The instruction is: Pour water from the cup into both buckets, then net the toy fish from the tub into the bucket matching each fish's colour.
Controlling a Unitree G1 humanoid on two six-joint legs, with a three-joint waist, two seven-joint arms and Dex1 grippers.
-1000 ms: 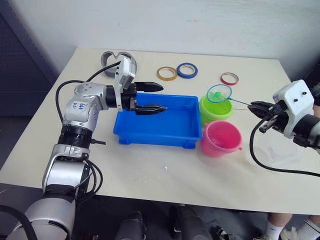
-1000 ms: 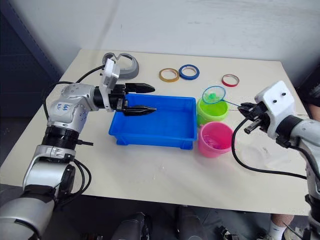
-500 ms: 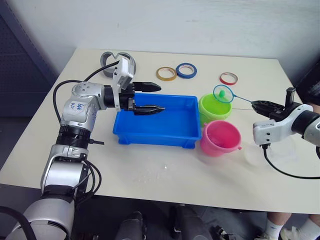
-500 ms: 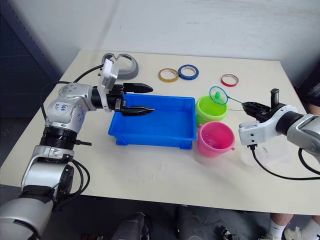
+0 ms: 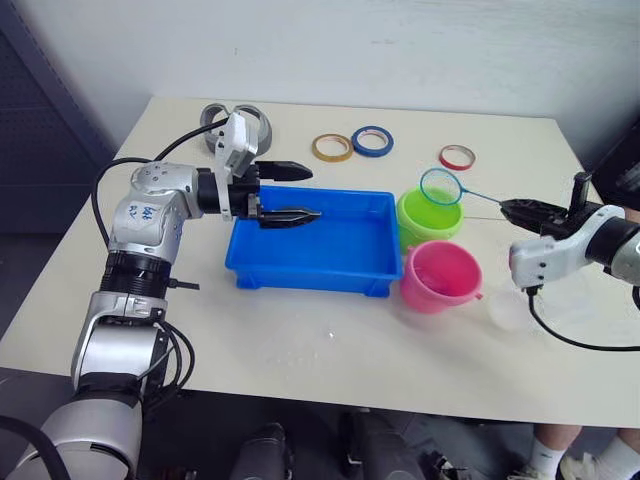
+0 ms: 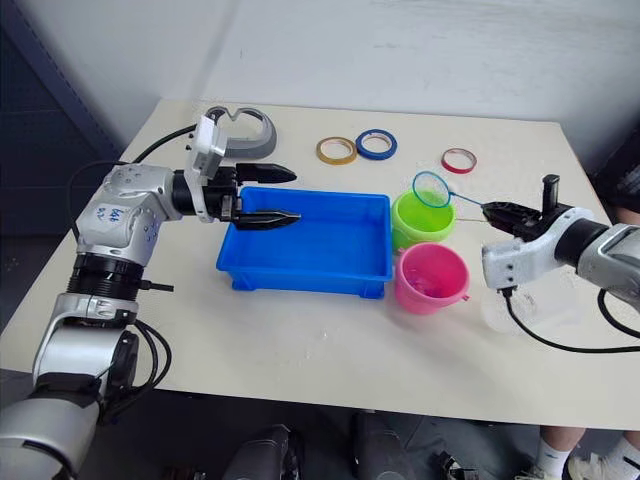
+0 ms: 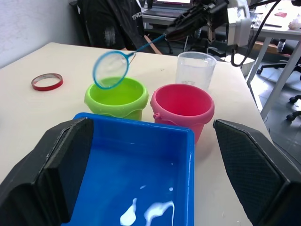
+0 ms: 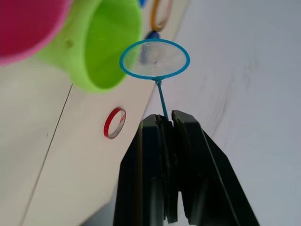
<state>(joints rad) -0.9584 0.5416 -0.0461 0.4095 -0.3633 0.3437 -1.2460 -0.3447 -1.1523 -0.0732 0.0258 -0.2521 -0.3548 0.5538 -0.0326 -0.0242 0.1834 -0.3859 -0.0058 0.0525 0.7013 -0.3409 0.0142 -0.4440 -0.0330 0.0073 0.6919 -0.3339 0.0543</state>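
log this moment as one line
right claw: shut on net over green bucket | left claw: open over tub

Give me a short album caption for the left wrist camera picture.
Net held over the green bucket, pink bucket and clear cup beside it, blue tub in front.

2 buckets [image 5: 430,215] [image 5: 442,277], 1 tub [image 5: 315,265], 1 net [image 5: 441,187], 1 cup [image 7: 195,69], 3 tape rings [image 5: 334,147] [image 5: 372,140] [image 5: 457,157].

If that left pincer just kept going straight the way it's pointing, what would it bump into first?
Probably the far wall of the blue tub. The open left pincer points along the tub towards the green bucket and pink bucket beyond; its height is hard to judge, so it might clear the rim.
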